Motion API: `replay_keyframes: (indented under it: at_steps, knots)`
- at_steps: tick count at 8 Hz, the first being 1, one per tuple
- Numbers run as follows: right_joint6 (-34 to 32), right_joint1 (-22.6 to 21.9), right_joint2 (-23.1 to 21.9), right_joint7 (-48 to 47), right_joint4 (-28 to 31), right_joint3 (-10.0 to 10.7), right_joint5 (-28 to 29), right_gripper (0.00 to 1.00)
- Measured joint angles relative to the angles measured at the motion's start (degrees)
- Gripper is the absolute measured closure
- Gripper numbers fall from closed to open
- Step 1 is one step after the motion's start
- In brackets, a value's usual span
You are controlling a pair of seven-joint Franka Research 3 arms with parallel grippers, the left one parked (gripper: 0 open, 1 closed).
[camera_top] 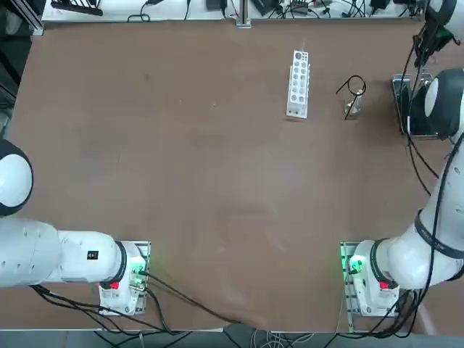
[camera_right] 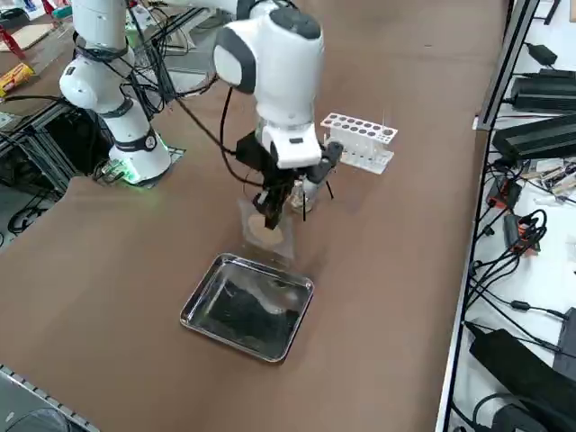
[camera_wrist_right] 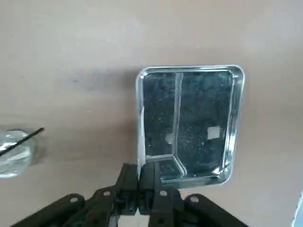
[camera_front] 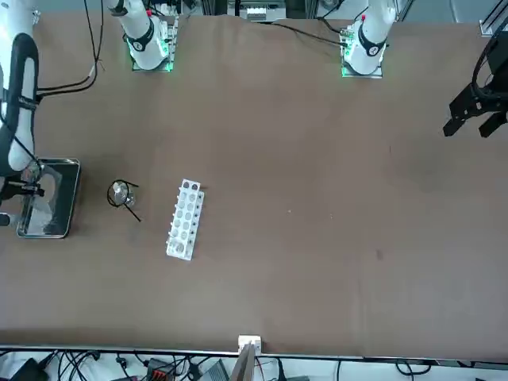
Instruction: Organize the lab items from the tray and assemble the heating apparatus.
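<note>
The steel tray (camera_right: 247,310) lies nearest on the brown surface (camera_right: 378,270). Just above its far rim, the right end effector (camera_right: 273,214) grips the grey mesh (camera_right: 265,232), lifted clear. Beyond stand the wire stand (camera_top: 351,87) and glass burner (camera_top: 351,109), then the white rack (camera_right: 358,139).

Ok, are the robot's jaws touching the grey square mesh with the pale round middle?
Touching. The right side view shows the right gripper, jaws shut on the grey square mesh, holding it up beside the shiny steel tray.
</note>
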State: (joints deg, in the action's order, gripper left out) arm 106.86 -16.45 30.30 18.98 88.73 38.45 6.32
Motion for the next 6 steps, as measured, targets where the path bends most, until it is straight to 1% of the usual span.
replay_keyframes:
  at_steps: [1, 2, 4, 6]
  knots:
    - [-1.5, -2.4, 0.0, -2.0, -0.4, 0.0, -0.8, 0.98]
    - [-2.5, -5.3, 0.1, -4.2, -0.5, 0.0, -3.3, 0.98]
    - [-3.4, -11.1, 0.2, -9.1, -0.5, 0.0, -10.6, 0.98]
    - [-4.3, -15.0, 0.2, -12.8, -0.5, 0.0, -17.0, 0.98]
